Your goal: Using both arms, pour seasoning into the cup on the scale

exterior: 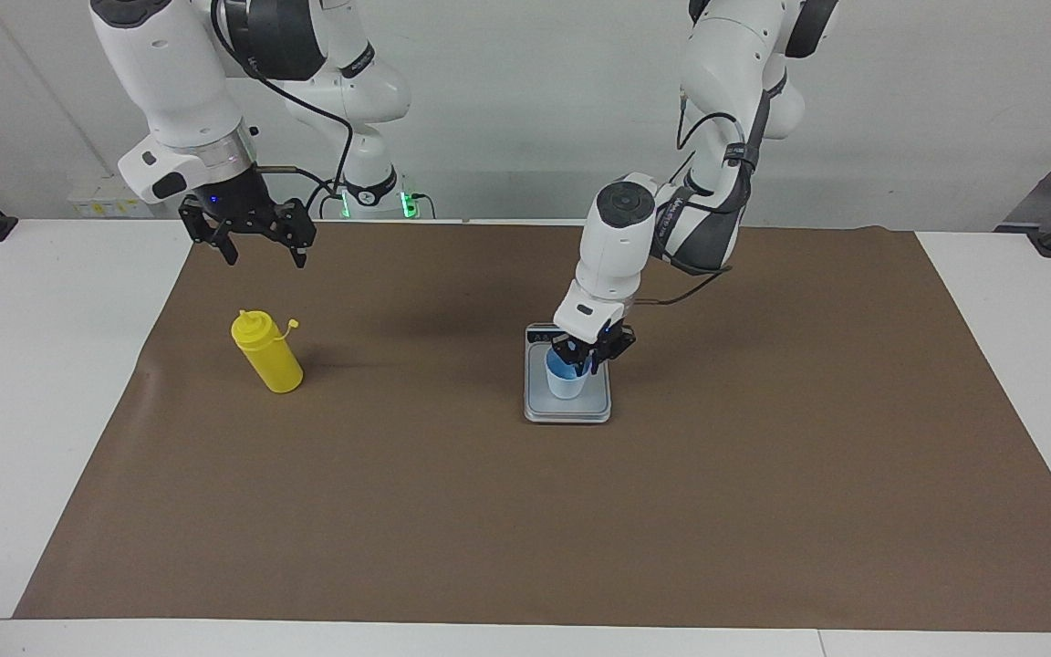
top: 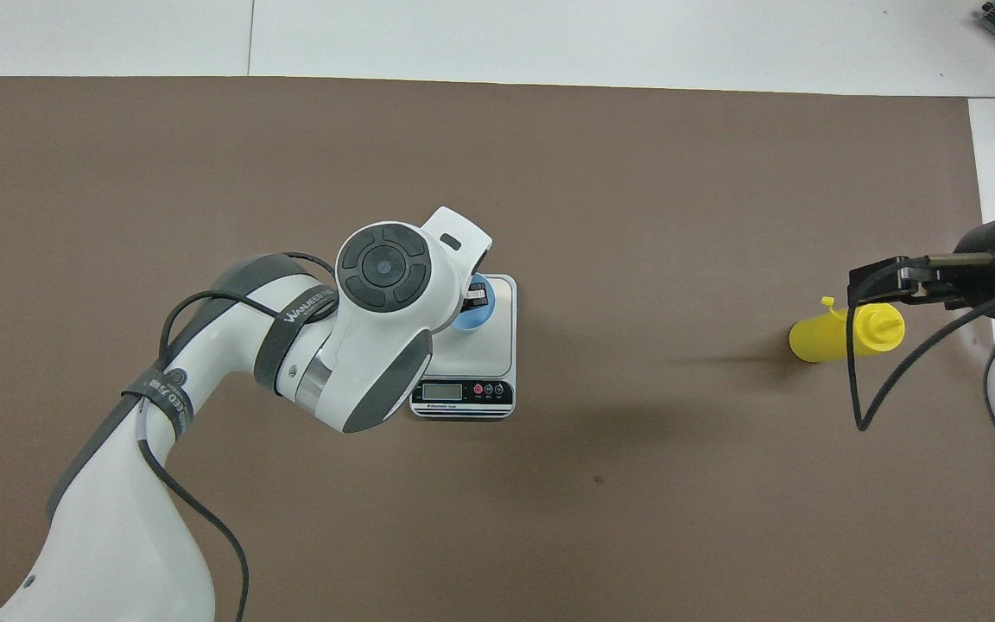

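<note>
Brown paper mat (exterior: 580,529) flat on white table (exterior: 24,383), covering most of it.

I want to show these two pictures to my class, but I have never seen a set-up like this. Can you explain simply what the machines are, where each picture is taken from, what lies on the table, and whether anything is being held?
These are two white robot arms at a table covered with a brown mat. One picture looks across the table at the robots; the other looks down from above their own end.

A grey scale lies on the mat with a light-blue cup standing on it. The left gripper is down at the cup's rim; whether it grips the cup cannot be told.

A yellow seasoning bottle stands toward the right arm's end. The right gripper hangs open in the air near the bottle and holds nothing.
</note>
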You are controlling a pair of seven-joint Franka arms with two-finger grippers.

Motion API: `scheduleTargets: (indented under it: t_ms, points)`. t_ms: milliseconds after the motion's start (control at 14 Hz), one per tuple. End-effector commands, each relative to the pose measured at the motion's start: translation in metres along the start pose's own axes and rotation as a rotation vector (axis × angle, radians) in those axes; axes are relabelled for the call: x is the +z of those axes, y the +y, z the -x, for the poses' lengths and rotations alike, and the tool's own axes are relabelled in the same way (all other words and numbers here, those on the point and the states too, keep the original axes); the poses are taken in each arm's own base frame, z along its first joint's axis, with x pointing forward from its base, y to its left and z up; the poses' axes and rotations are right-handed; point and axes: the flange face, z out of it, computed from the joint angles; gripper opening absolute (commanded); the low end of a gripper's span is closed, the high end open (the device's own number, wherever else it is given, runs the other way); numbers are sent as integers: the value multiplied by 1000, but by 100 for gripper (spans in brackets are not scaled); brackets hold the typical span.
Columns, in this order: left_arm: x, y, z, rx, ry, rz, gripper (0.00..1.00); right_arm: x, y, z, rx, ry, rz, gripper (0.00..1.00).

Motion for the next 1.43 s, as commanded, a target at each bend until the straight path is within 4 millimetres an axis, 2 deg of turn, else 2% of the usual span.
scheduleTargets:
  t_ms: [0,71,143,286,357,714,929,1000,1071,1143,1286,1357]
  points:
    - [-12,-9,-4,-11,15,-30,100,0,4,6,-8,4,-20,100]
    - [-26,-14,-8,-15,23,-30,100,-1,4,6,-8,5,-21,100]
    - [-43,-27,-15,-28,33,-29,100,-1,4,6,-8,5,-21,100]
    - [-74,-58,-30,-25,40,-38,100,0,4,6,-8,4,-20,100]
    - [-89,-80,-38,-19,38,-48,100,-1,4,6,-8,5,-21,100]
    - [-131,-162,-61,65,1,-85,100,-1,4,6,-9,5,-21,100]
    - [-151,-210,-70,141,-23,-98,100,0,29,5,38,5,-21,100]
    - [-159,-228,-73,167,-25,-100,100,0,31,5,41,3,-21,100]
    - [-167,-252,-76,191,-35,-103,100,0,35,5,44,5,-21,100]
    - [-175,-275,-79,220,-45,-104,100,1,48,4,73,14,-21,100]
    - [-193,-301,-79,233,-47,-75,100,-3,63,-6,99,92,-22,100]
    - [-203,-307,-79,247,-45,-72,100,-2,68,-8,119,104,-22,100]
